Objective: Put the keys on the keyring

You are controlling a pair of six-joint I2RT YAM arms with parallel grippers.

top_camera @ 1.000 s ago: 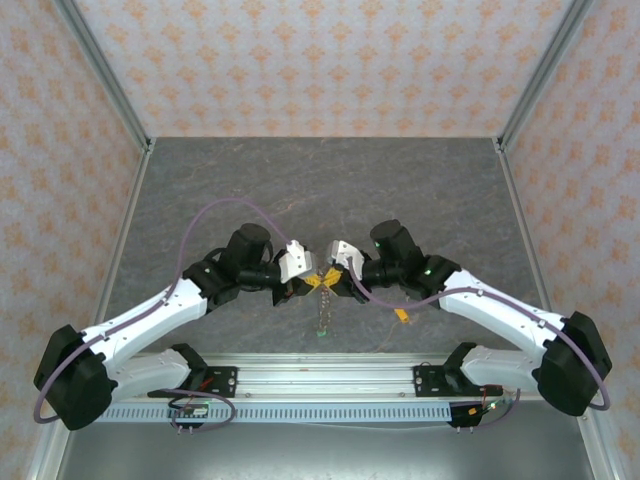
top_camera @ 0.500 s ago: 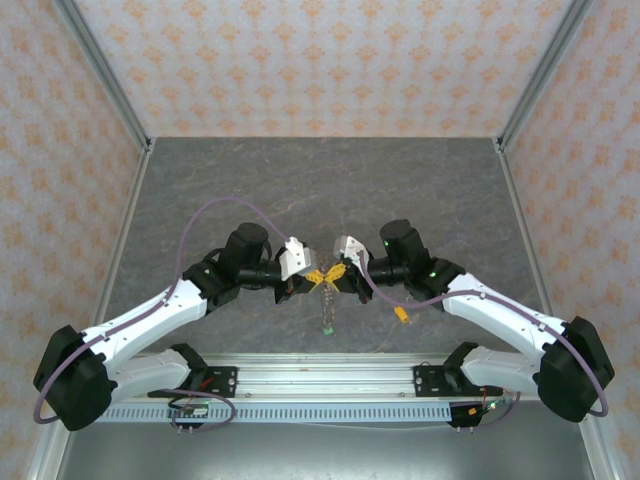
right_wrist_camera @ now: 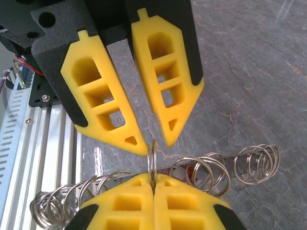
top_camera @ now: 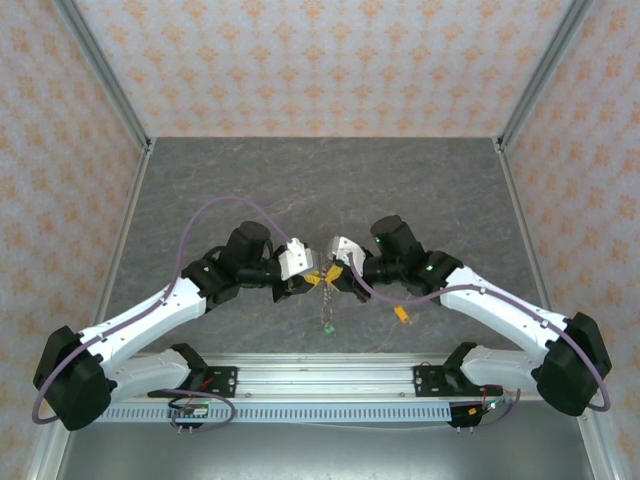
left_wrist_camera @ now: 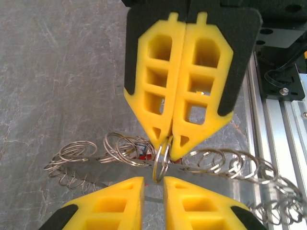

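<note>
So, right gripper [right_wrist_camera: 153, 181] is pinched shut on one thin silver loop [right_wrist_camera: 153, 154] of the chain-like grey metal keyring [right_wrist_camera: 254, 162], standing edge-on between left gripper's [right_wrist_camera: 154, 141] slightly parted jaws.

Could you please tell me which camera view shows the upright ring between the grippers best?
The left wrist view: the upright ring appears slanted, coils distinct, its top pinched in the right gripper. The right wrist view shows it edge-on, a thin sliver. From the top external view it is too small to make out.
</note>
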